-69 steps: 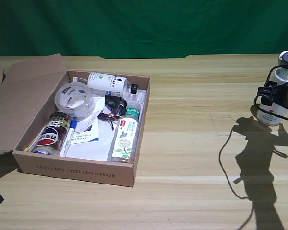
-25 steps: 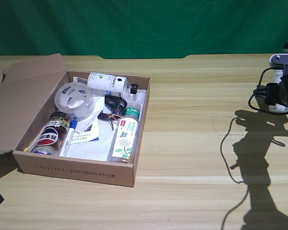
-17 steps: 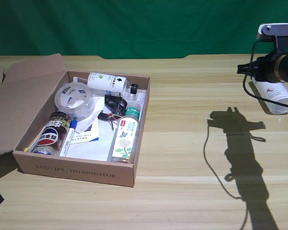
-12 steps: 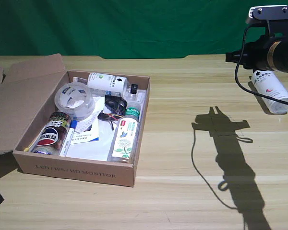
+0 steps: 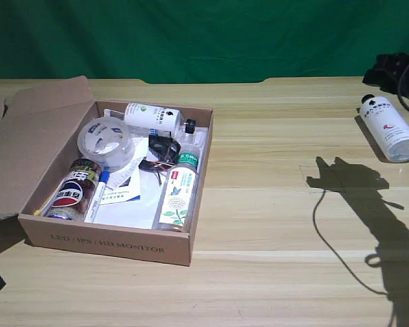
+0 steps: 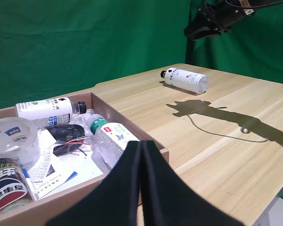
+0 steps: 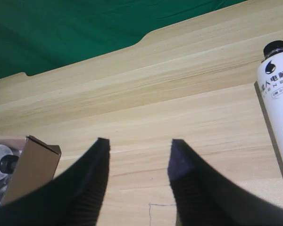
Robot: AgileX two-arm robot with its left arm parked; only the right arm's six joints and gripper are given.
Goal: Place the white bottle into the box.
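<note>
White bottle [image 5: 390, 127] lying on its side on bench [image 5: 273, 204], near exterior view's right edge, well apart from box [image 5: 116, 240]. Tool [image 7: 137, 153] spread wide, empty, raised above bench.

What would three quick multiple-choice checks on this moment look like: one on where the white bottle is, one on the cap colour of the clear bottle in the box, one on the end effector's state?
1. Where is the white bottle?
A. Inside the box
B. Lying on the table, toward the exterior view's right
C. Held in the end effector

2. What colour is the cap of the clear bottle in the box?
A. Green
B. Red
C. Yellow

3. What state is the right end effector in?
A. Shut on the white bottle
B. Shut on nothing
C. Open and holding nothing

Answers:
1. B: it lies on its side on bare wood, far from the box.
2. A: its green cap shows in the exterior and left wrist views.
3. C: the right wrist view shows bare table between its fingers.
</note>
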